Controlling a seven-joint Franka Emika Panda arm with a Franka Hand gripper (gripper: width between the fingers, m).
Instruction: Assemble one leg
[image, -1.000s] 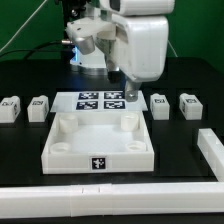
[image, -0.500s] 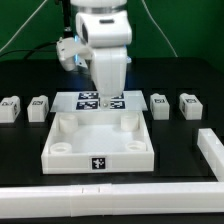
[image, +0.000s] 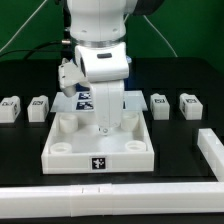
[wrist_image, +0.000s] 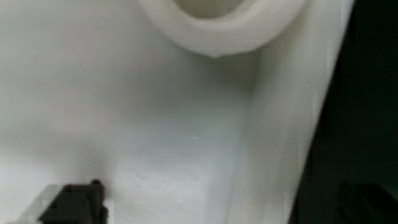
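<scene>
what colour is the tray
The tray is white, with a black-and-white tag on front; best in the exterior view.

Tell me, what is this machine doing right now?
A single robot arm hangs over the big white tray, its end effector low inside it, apparently holding nothing. The four small legs lie on the black table, two on each side of the tray, none gripped. No leg is fitted yet.

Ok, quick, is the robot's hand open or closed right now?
Gripper: open, holding nothing, over the tray.
</scene>
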